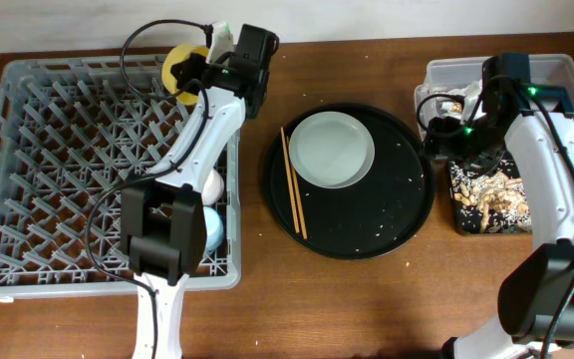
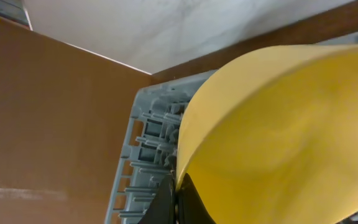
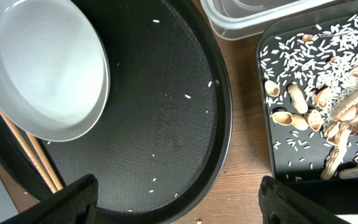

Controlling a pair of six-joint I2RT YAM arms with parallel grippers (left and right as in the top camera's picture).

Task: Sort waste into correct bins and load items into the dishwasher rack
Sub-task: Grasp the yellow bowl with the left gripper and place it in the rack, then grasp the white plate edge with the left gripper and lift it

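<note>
My left gripper [image 2: 178, 200] is shut on the rim of the small yellow bowl [image 2: 278, 137]. It holds the bowl over the far edge of the grey dishwasher rack [image 1: 58, 170], where the bowl [image 1: 180, 68] also shows from overhead. A pale pink cup [image 1: 213, 183] and a light blue cup [image 1: 213, 227] sit in the rack's right side. The grey-green plate [image 1: 332, 148] and the chopsticks [image 1: 294, 184] lie on the round black tray [image 1: 387, 219]. My right gripper [image 3: 179, 205] is open and empty above the gap between the round tray and the shallow black tray [image 3: 291, 168].
The shallow black tray [image 1: 486, 204] holds rice grains and peanut shells [image 3: 309, 106]. The clear tub [image 1: 556, 72] stands behind it, its left end partly hidden by my right arm. A few grains [image 3: 185, 96] lie on the round tray. The plate [image 3: 42, 68] and the chopsticks [image 3: 36, 155] show in the right wrist view.
</note>
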